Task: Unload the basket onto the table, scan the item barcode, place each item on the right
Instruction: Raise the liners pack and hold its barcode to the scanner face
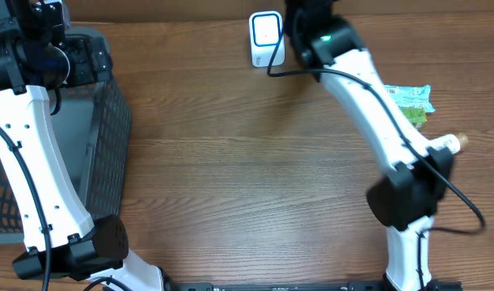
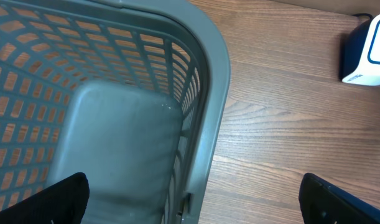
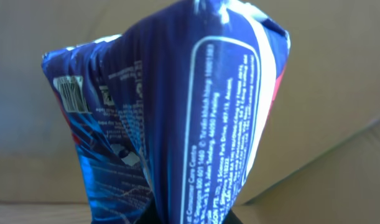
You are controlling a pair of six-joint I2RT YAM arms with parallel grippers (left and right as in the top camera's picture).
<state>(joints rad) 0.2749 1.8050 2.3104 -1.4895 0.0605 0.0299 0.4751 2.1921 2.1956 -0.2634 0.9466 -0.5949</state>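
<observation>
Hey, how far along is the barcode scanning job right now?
Done: the blue packet is picked up, clamped in the right claw. In hand: that arm holds it up by the white scanner, barcode showing to the wrist camera. Left: no sign the scan has registered, and a green packet lies on the table.

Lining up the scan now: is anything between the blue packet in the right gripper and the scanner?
Nothing visible does. From overhead the right gripper, shut on the blue packet, is out of view past the top edge, so the gap between the packet and the scanner can't be seen there.
</observation>
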